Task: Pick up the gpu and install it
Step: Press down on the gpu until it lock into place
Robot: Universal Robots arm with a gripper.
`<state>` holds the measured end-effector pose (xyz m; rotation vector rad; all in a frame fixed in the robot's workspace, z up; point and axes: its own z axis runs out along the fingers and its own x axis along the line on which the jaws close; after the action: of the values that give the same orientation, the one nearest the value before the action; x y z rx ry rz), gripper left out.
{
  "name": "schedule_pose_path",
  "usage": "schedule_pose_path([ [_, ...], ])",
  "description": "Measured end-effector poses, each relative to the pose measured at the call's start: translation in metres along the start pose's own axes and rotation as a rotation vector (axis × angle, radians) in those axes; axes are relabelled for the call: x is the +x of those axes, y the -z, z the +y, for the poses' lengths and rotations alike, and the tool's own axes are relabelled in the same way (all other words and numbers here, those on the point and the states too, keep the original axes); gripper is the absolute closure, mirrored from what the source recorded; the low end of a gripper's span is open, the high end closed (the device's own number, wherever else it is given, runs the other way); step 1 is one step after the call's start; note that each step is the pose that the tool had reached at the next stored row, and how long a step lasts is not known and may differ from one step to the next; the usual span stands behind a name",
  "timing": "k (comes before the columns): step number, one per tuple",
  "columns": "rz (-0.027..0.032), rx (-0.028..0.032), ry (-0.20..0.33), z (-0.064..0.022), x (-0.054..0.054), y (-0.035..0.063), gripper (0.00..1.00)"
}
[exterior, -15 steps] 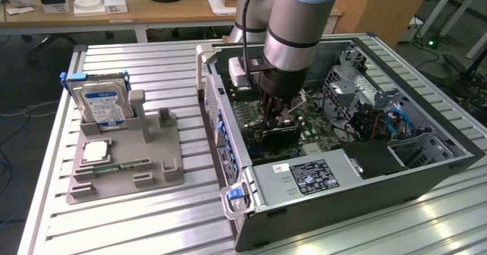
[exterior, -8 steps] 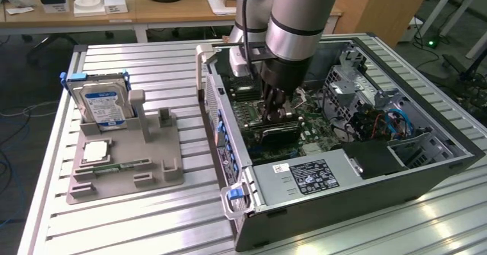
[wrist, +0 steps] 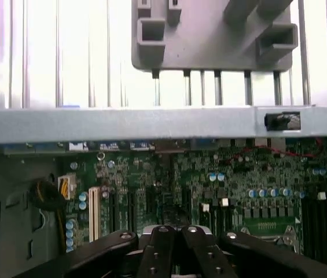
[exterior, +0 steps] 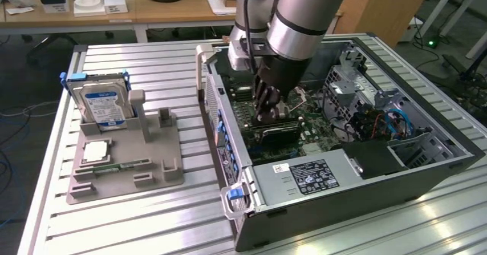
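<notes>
The arm reaches down from the far side into the open computer case, its forearm steeply inclined and the dark hand pointing almost straight down at the motherboard. In the wrist view the hand has its fingers drawn together with hardly any gap, their tips meeting over the green board; whether anything is pinched between them cannot be told. In the exterior view a dark, flat rectangular card, apparently the gpu, lies across the motherboard directly under the hand's tips, touching or just short of them, running left to right inside the case. The case sits on the slatted metal bench, the silver power supply inside its near wall carrying a label. Well to the exterior view's left stands a grey parts holder with a silver hard drive upright in its far slot and a narrow green memory stick lying along it.
</notes>
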<state>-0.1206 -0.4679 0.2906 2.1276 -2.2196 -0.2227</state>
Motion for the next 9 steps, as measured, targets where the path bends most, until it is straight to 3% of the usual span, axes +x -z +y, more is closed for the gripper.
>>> schedule_pose_path([
  [3, 0.0023, -0.0532, -0.003, -0.0006, -0.0001, 0.0008, 0.9],
  [4, 0.0026, -0.0666, -0.004, -0.0009, 0.0, 0.0008, 0.9],
  [9, 0.0037, -0.0676, -0.001, 0.0048, 0.0002, 0.0004, 0.9],
])
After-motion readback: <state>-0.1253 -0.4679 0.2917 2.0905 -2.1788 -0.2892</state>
